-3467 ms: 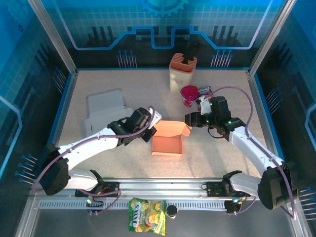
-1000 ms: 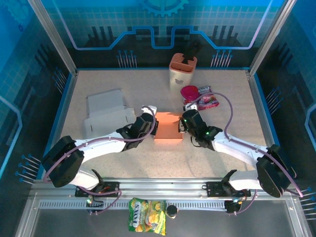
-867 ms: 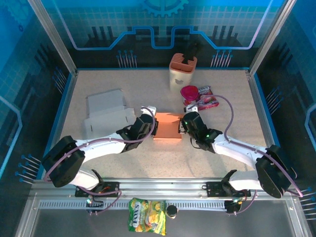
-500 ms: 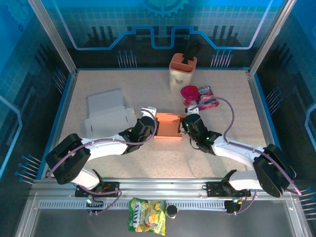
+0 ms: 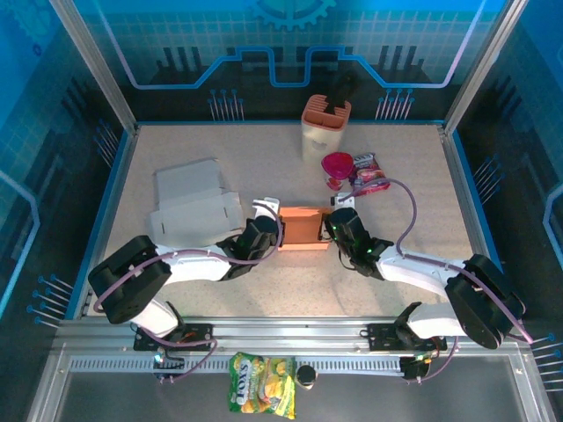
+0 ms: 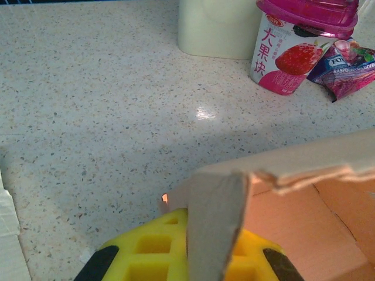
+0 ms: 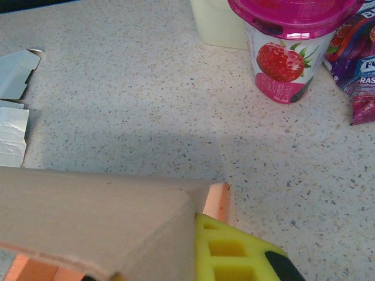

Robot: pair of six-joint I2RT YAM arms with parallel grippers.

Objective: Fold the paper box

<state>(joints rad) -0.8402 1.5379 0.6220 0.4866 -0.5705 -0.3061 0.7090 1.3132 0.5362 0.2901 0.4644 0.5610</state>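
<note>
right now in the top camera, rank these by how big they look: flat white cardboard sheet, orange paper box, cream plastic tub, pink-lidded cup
1. flat white cardboard sheet, clearly largest
2. cream plastic tub and orange paper box: too alike to rank, and the tub stands tall, which adds to how big it looks
3. pink-lidded cup, smallest

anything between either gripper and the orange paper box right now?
Nothing visible. The left gripper sits against the left side of the paper box and the right gripper against its right side, both shut. The pink cup and snack packet lie beyond the box, out of the way.
</note>
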